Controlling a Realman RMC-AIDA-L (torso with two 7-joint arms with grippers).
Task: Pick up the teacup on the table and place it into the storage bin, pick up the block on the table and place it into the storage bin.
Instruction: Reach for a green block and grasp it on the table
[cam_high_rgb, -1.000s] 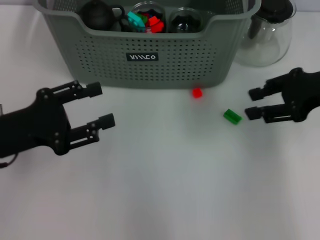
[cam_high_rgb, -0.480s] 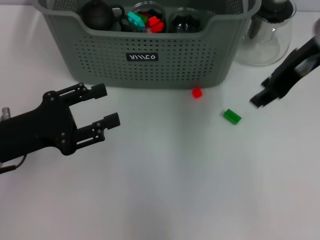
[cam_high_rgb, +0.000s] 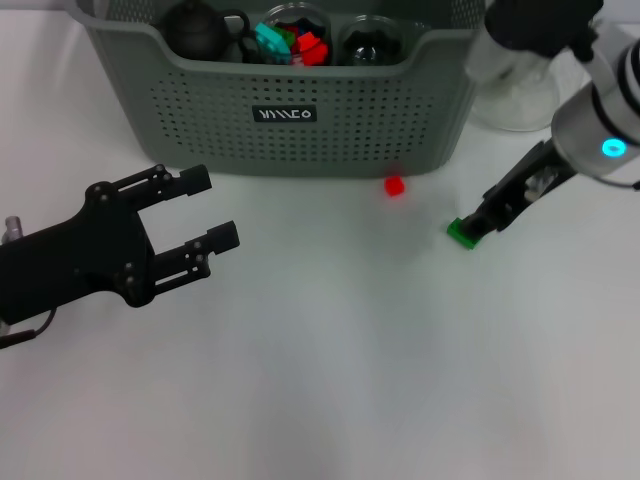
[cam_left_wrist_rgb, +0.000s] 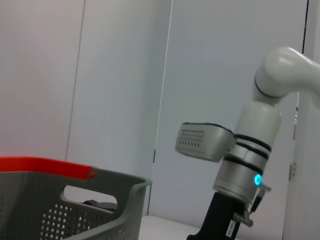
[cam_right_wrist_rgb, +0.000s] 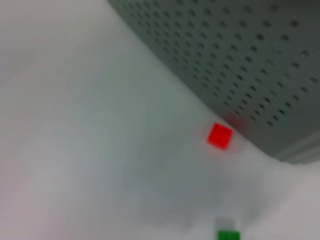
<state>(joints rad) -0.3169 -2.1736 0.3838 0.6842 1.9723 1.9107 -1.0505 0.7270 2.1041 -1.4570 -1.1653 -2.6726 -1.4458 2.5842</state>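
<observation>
The grey-green storage bin (cam_high_rgb: 300, 110) stands at the back; its perforated wall (cam_right_wrist_rgb: 240, 60) shows in the upper right of the right wrist view. Inside it are a dark teapot (cam_high_rgb: 195, 30), coloured blocks (cam_high_rgb: 295, 42) and clear glass cups (cam_high_rgb: 372, 42). No teacup shows on the table. A red block (cam_high_rgb: 394, 185) (cam_right_wrist_rgb: 220, 135) lies just in front of the bin. A green block (cam_high_rgb: 462, 233) (cam_right_wrist_rgb: 228, 234) lies to its right. My right gripper (cam_high_rgb: 482, 222) points steeply down, its tip right at the green block. My left gripper (cam_high_rgb: 208, 208) hangs open and empty over the table at the left.
A clear glass pitcher (cam_high_rgb: 515, 95) stands right of the bin, partly behind my white right arm (cam_high_rgb: 600, 120). The left wrist view shows the bin's corner (cam_left_wrist_rgb: 75, 200) and that arm (cam_left_wrist_rgb: 250, 160) beyond it. Bare white table (cam_high_rgb: 330, 380) lies in front.
My right arm has swung in from the right and tipped downward, bringing its gripper onto the green block. The left gripper crept slightly forward, still open. Both blocks lie where they were.
</observation>
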